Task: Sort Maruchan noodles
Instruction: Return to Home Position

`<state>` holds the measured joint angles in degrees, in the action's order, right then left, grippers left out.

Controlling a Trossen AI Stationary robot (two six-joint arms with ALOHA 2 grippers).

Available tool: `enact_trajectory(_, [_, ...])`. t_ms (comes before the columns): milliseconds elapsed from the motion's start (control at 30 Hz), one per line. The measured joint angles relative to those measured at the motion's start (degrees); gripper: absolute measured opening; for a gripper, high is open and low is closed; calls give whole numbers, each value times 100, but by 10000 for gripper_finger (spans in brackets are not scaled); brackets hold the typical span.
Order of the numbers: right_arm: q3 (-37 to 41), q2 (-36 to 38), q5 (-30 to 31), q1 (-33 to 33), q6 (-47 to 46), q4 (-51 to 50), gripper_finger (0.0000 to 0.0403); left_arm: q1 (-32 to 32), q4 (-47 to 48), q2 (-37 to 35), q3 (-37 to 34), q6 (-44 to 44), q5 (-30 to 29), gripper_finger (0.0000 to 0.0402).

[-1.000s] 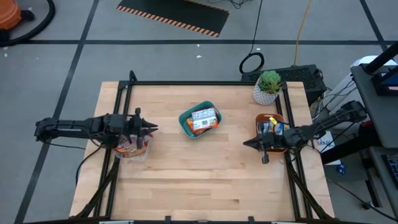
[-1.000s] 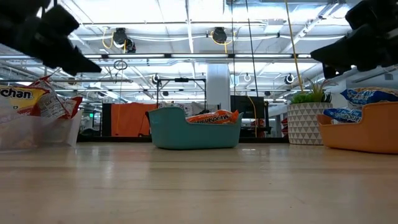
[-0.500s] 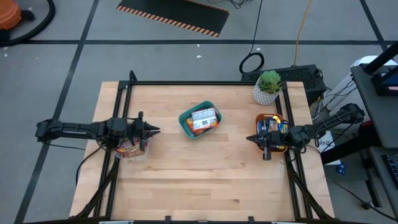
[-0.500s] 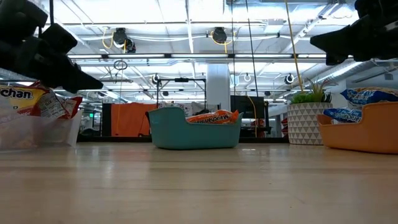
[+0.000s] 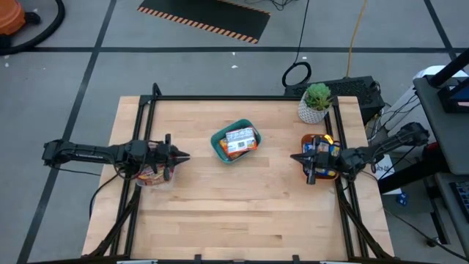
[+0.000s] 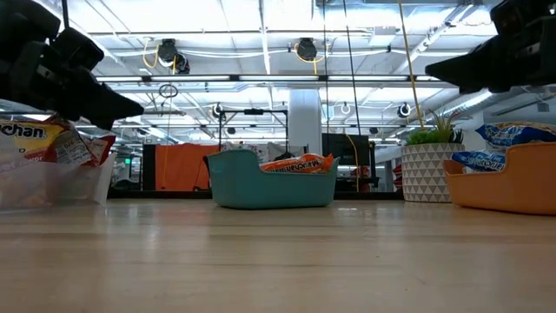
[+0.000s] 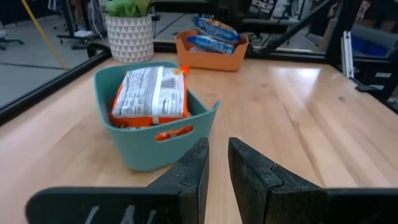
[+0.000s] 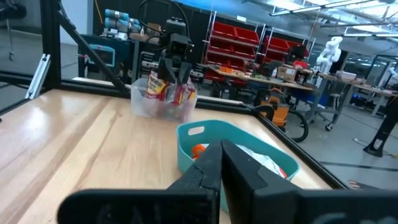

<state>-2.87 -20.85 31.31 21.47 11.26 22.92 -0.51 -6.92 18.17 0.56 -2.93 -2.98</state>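
Observation:
The Maruchan noodles lie sorted in three containers. Orange packets fill the teal bin mid-table. Blue packets sit in the orange tray at the right. Red packets stand in a clear tub at the left. My left gripper hovers above the clear tub's right side, pointing at the bin. Its fingers stand a narrow gap apart with nothing between them. My right gripper is shut and empty, hovering level at the orange tray's left side, pointing at the bin.
A potted plant in a white patterned pot stands at the far right, just behind the orange tray. A dark metal frame runs along the table's edges. Bare wood stretches across the near half of the table.
My left gripper has sunk a little above the clear tub and tipped from slanting down toward level. My right gripper has rolled slightly about its own line while staying beside the orange tray. No packet or container has moved.

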Motion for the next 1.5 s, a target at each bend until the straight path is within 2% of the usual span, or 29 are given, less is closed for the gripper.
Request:
enact_trajectory(300, [4,744,7,0,138,-691,4,2,351,0,0,18,-295,65])
enact_trajectory(567, [4,1515,-14,0,-20,-1516,4,4,304,0,0,-37,-307,65])
enact_trajectory(800, [51,2061,-858,0,-115,-1955,4,5,313,0,0,-55,-308,65])
enact_trajectory(1000, [201,2021,-1364,-13,-205,-1777,4,8,274,2,0,-23,-315,65])
enact_trajectory(1200, [201,2027,-1364,-9,-271,-1745,4,11,-62,2,2,40,-317,65])
enact_trajectory(1500, [203,2022,-1346,-11,-385,-1870,4,11,-77,2,2,130,-317,65])
